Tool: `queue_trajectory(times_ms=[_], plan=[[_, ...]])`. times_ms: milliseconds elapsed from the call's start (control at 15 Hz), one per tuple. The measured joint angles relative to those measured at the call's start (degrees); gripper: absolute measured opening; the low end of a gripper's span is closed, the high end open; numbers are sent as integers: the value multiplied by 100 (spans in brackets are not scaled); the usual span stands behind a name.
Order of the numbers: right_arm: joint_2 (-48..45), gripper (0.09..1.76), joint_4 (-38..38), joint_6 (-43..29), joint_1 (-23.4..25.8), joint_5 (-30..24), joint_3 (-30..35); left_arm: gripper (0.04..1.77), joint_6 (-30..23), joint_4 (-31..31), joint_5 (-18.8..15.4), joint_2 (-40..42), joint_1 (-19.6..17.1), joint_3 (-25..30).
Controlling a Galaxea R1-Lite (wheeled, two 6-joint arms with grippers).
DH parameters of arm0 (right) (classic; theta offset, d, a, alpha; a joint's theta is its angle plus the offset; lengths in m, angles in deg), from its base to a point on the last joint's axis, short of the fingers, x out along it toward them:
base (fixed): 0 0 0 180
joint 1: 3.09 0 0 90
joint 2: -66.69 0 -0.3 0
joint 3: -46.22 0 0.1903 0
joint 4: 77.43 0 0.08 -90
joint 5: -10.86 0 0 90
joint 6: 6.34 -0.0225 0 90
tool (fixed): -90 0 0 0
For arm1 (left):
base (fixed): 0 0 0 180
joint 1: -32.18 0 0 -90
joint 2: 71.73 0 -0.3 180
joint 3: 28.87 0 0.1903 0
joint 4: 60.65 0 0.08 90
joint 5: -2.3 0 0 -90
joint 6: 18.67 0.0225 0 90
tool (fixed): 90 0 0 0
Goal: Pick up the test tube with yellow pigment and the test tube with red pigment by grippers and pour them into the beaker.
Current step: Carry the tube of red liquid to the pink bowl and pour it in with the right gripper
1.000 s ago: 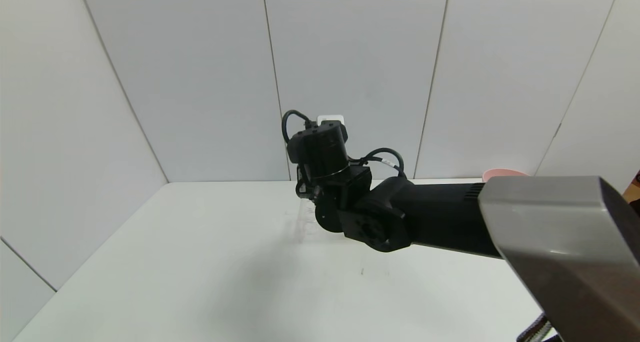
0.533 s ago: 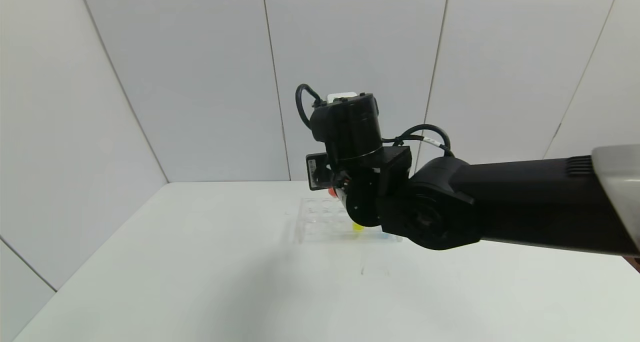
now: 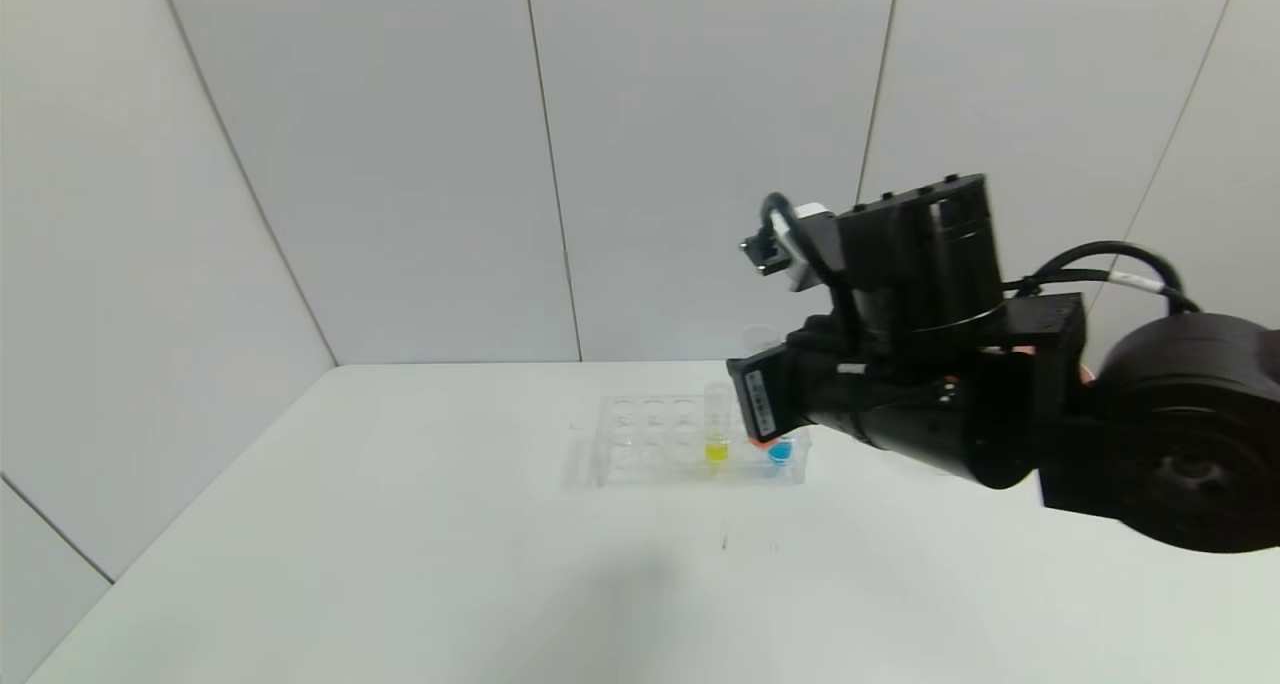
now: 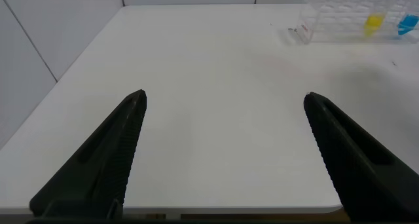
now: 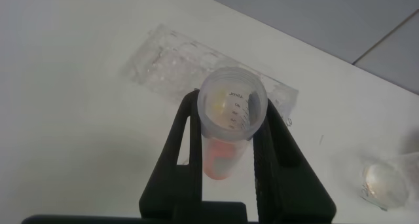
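Observation:
My right gripper [image 5: 226, 96] is shut on the test tube with red pigment [image 5: 229, 129], holding it upright just below its rim, above the table and clear of the rack. In the head view that gripper [image 3: 760, 404] hangs over the right end of the clear rack [image 3: 650, 434], with the tube's red bottom [image 3: 757, 445] showing below it. The test tube with yellow pigment [image 3: 717, 434] stands in the rack. The beaker [image 5: 386, 181] sits on the table beside the rack; my arm hides it in the head view. My left gripper [image 4: 224, 99] is open well above the table's near edge, holding nothing.
A tube with blue liquid [image 3: 780, 451] stands in the rack next to the yellow one. The left wrist view shows the rack [image 4: 334, 18] far off across the white table [image 4: 209, 67]. Grey wall panels close the back and left.
My right arm has swung to the right and risen, uncovering the rack. The red tube has come along in its grip. The yellow and blue tubes now show.

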State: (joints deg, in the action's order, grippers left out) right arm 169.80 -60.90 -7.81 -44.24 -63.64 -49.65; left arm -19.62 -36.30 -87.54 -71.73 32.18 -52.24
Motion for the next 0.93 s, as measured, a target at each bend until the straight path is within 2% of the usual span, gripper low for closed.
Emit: queue_trajectory(times_ms=[200,333,533,667,933], plan=[[-757,51,66,368,736,-940,820,172,0,0,0,0,0,0],[-1191,51,217,484,1329,-1805,1154,172,0,0,0,0,0,0],[-1609,51,578,739,2310,-2860,1347,172,2,0,0,0,0,0],[-1741,51,759,1001,2970,-3361,1384,172,2,0,-2,0,0,0],[-1655,51,795,1809,4223,-4491,1358,172,0,0,0,0,0,0]])
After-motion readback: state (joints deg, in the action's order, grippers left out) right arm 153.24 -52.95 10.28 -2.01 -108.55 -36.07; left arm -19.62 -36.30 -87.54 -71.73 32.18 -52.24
